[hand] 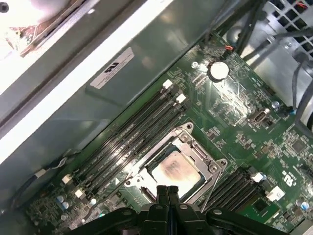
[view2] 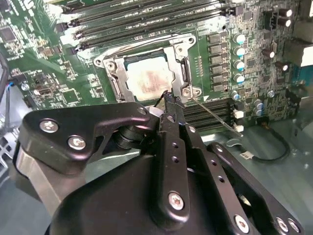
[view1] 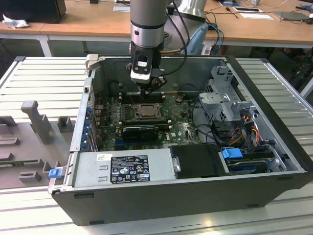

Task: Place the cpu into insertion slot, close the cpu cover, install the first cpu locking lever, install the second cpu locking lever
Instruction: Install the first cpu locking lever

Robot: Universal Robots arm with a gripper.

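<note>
While the claw (hand: 167, 189) hangs pinched together, the silvery cpu (hand: 175, 171) lies inside the cpu cover (hand: 195, 148).

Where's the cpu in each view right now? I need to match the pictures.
Exterior view: cpu on the motherboard, under the gripper.
Second wrist view: cpu just past the gripper.
First wrist view: cpu just past the gripper.
Shared landmark: black memory slots beside the cpu.
</note>
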